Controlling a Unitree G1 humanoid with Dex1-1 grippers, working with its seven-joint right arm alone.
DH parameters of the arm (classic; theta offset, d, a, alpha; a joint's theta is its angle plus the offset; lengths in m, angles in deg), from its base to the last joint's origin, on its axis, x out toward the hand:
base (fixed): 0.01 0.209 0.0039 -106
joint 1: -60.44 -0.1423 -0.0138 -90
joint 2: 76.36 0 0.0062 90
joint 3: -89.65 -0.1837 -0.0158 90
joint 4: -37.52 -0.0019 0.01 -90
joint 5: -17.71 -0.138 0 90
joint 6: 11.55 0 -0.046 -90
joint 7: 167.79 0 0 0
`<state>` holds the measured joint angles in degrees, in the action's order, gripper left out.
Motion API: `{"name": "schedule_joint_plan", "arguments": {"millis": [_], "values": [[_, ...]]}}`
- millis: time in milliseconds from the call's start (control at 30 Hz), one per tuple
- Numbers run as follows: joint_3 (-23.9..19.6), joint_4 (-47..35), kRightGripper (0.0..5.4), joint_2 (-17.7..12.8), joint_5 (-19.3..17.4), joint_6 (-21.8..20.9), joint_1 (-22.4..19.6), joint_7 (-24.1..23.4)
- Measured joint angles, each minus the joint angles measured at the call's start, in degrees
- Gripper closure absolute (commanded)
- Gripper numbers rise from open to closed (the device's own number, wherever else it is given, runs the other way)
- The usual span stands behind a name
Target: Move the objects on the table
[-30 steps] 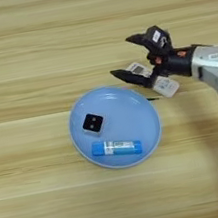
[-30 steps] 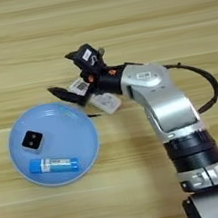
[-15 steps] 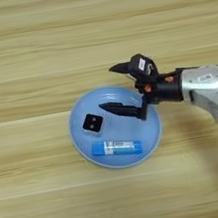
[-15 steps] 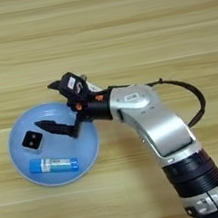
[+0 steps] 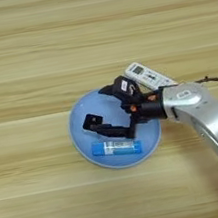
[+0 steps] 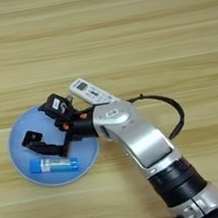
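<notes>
Black fingers of the right gripper (image 5: 105,109) are spread wide apart over the round blue plate (image 5: 80,136), and they grip nothing. One finger (image 5: 108,89) sits over the plate's far rim; the other finger (image 5: 115,128) reaches low across the plate's middle, its tip right at the small black block (image 5: 92,120), though I cannot tell whether it actually touches. That block lies inside the plate, on its left half. A blue tube with a white label (image 5: 117,148) lies flat inside the plate too, along the near side, just below the lower finger and apart from it. Outside the plate, just beyond its far right rim, a long white remote (image 6: 92,91) rests on the wooden table (image 5: 30,54), angled, partly hidden behind the silver forearm (image 6: 137,141) that comes in from the plate's right.
</notes>
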<state>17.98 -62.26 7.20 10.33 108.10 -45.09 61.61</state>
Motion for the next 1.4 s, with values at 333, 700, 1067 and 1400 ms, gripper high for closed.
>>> {"name": "schedule_joint_plan", "arguments": {"millis": [333,700,1067,1400], "values": [[2.96,3.05,0.04,0.38,2.41,-0.06,-0.97,0.82],[4.92,8.51,0.7,2.65,5.51,-0.47,-3.49,0.71],[6.48,11.66,2.36,3.93,8.09,-1.33,-4.29,0.95],[6.87,12.42,2.92,3.95,8.89,-2.23,-4.31,1.21]]}}
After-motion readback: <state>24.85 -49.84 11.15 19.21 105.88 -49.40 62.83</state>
